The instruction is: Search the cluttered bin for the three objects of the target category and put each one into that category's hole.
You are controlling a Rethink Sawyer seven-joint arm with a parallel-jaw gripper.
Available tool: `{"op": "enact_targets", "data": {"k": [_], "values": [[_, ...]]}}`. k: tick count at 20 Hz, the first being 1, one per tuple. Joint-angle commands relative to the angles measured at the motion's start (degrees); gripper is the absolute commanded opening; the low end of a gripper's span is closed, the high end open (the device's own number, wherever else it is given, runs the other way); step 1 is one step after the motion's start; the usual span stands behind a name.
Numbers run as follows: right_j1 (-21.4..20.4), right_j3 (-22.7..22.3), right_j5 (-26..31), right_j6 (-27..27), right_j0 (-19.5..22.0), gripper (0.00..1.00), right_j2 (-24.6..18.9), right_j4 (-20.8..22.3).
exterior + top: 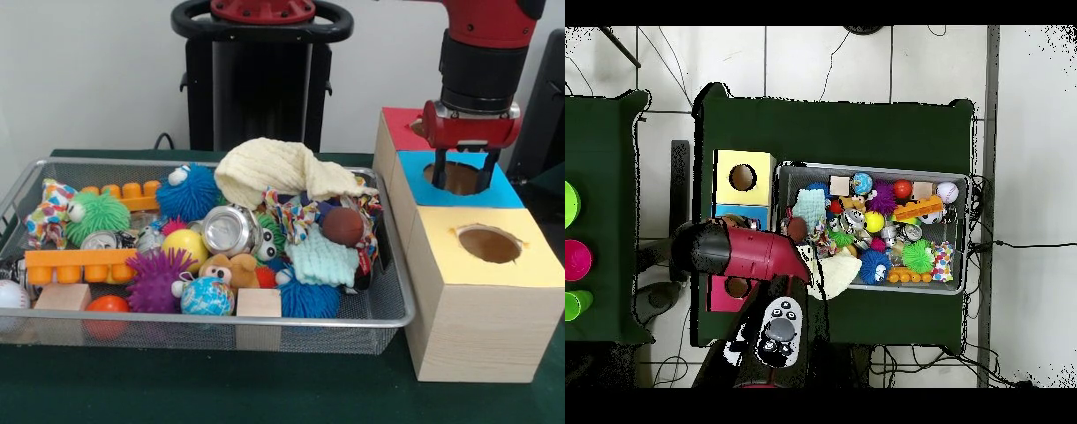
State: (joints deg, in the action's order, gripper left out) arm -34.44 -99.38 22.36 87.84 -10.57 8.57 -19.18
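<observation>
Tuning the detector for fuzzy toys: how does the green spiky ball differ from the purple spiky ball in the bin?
The green spiky ball sits toward the bin's back, beside the patterned cloth; the purple spiky ball sits nearer the front, next to the globe ball. Green shows a white eye; purple shows none. Both are round with soft spikes.

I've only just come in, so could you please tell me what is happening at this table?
The red and black robot arm is holding its pincer down at the round hole of the blue-topped wooden box, between the red-topped box and the yellow-topped box. The pincer is open and holds nothing. Beside the boxes, the wire mesh bin is full of clutter: spiky rubber balls, a crushed silver can, a cream knitted cloth and wooden blocks.
</observation>
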Motion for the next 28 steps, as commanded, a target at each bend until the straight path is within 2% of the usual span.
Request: {"op": "enact_targets", "data": {"k": [1, 5, 17, 21, 25, 28], "values": [[0.25, 3.06, 3.63, 14.51, 0.18, 1.00, 0.93, -1.37], [-4.21, 2.48, 10.30, 13.77, 0.09, 1.00, 2.80, -0.12], [-9.21, 3.51, 19.49, 11.59, 0.21, 1.00, 5.99, 2.48], [-10.31, 2.95, 19.64, 7.71, 3.16, 1.00, 5.73, 3.26], [-12.92, -0.09, 17.63, 3.95, 7.53, 1.00, 4.93, 3.49], [-14.65, -0.77, 17.88, 1.00, 11.71, 1.00, 3.88, 3.93]]}}
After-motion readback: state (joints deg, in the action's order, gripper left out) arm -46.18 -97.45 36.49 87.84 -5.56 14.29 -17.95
